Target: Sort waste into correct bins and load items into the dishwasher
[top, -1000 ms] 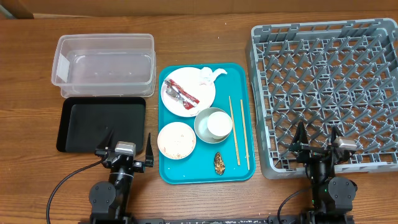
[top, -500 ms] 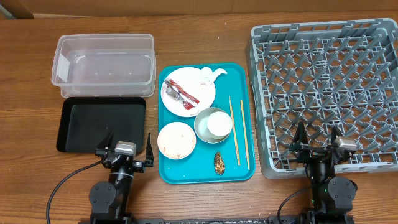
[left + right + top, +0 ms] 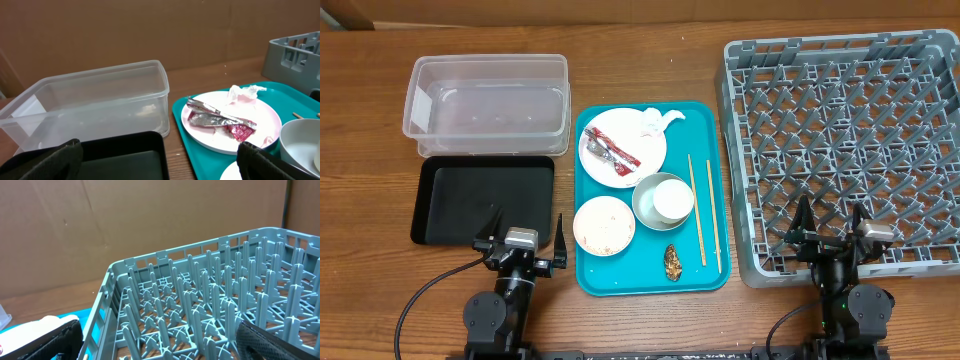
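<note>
On the teal tray (image 3: 610, 277), a pink-white plate (image 3: 628, 133) holds the red-and-silver foil wrapper (image 3: 610, 149) and the crumpled white napkin (image 3: 655, 122); both also show in the left wrist view, wrapper (image 3: 220, 118), napkin (image 3: 241, 92). A second plate with pale crumbs (image 3: 603, 224), a bowl holding a white cup (image 3: 671, 199), wooden chopsticks (image 3: 703, 210) and a brown lump (image 3: 673, 262) lie there too. The clear tub (image 3: 487, 103) and black tray (image 3: 485, 198) sit left; the grey rack (image 3: 850, 140) sits right. My left gripper (image 3: 522, 230) and right gripper (image 3: 833, 222) are open and empty at the near edge.
A brown cardboard wall stands behind the table in both wrist views. The rack's near left corner (image 3: 111, 275) lies to the left of the right gripper, and the black tray's near edge (image 3: 125, 145) lies below the left gripper.
</note>
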`<state>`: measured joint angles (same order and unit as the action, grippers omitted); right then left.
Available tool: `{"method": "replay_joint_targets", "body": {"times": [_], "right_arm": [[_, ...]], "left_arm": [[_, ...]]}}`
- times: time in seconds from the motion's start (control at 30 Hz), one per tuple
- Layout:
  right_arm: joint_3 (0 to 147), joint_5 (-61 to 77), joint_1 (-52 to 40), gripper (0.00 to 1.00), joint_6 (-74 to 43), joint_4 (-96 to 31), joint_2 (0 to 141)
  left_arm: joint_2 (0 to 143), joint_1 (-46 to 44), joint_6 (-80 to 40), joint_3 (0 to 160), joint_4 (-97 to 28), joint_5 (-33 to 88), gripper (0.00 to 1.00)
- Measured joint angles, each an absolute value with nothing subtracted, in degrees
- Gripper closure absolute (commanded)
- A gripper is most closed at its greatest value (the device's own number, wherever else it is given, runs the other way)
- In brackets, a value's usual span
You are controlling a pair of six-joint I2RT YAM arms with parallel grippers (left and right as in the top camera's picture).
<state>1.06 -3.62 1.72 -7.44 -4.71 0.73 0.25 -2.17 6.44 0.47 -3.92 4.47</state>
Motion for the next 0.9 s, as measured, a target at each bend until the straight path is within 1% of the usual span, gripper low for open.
{"method": "replay_joint_targets", "body": {"times": [0.6,0.9], "right_arm": [[1.06,-3.6,1.72,0.0,-7.51,-4.71,0.73],[1.06,-2.13,1.72,0.0,-13.04,-4.82,0.73]], "left_arm": [[0.27,-2.17,6.44,0.47,-3.9,4.47,0.0],[0.27,-2.17,1.58,0.47,-3.92,4.45,0.0]]}}
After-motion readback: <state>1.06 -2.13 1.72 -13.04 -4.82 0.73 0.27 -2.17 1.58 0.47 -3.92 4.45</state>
